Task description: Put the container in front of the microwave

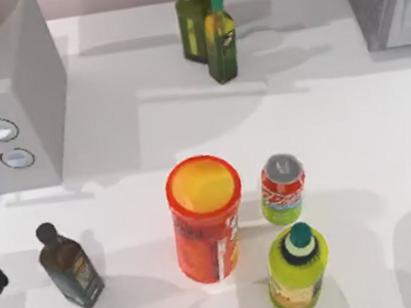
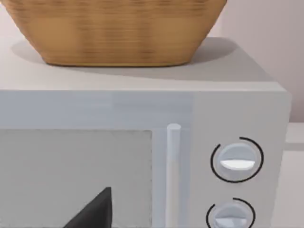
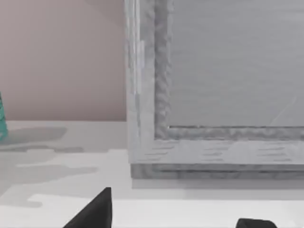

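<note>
Red-orange canister, i.e. the container (image 1: pixel 283 189), stands upright left of the can, well apart from the microwave (image 1: pixel 4 99) at far left. Judged light, rigid, slippery; grip mid-body. My grippers' finger state: cannot tell.

White table (image 1: pixel 356 124) with soft shadows, plain pinkish wall (image 3: pixel 61 57) behind.

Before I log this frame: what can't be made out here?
- Left claw: left wrist view's edge cuts it to one dark tip; open or shut unreadable.
- Right claw: same, two tips at the edge.
- Microwave: top view's left edge crops its door.
- Container: label text too small.
- Basket: its top is cropped.
</note>
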Tool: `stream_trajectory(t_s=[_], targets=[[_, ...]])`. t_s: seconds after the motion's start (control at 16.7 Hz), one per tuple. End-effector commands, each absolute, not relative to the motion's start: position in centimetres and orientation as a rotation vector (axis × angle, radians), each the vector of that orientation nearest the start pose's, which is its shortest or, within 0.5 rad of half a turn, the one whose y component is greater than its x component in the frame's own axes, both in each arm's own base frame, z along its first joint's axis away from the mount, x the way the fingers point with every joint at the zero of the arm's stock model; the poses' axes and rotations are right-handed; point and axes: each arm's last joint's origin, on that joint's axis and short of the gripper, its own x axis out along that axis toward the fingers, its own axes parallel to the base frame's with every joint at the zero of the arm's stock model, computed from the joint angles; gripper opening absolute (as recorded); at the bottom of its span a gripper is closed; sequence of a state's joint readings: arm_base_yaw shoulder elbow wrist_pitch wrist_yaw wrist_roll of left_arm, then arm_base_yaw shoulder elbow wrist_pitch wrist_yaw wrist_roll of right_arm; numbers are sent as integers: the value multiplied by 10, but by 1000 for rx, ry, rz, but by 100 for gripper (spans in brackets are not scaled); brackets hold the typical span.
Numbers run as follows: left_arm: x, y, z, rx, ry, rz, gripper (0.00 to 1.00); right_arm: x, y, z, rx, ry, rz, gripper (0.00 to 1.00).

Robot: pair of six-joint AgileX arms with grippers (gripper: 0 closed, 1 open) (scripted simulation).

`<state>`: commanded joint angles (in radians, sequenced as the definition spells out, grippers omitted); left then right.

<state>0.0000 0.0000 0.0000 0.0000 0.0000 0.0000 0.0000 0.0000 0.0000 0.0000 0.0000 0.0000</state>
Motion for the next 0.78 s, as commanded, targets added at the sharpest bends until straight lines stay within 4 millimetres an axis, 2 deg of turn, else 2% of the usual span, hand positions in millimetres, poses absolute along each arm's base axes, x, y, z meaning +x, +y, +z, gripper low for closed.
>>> stream_trajectory(t_s=[0.18, 0.36, 0.6, 0.78], targets=[[106, -2, 162, 0, 7, -6, 100, 106, -1, 160, 0, 0, 0, 100], [107, -6, 179, -3, 76, -51, 100, 106, -1, 160, 0, 0, 0, 100], [119, -19, 228, 6, 265, -157, 100, 106, -1, 160, 0, 0, 0, 100], [147, -39, 274, 40, 468, -254, 100, 106, -1, 160, 0, 0, 0, 100]])
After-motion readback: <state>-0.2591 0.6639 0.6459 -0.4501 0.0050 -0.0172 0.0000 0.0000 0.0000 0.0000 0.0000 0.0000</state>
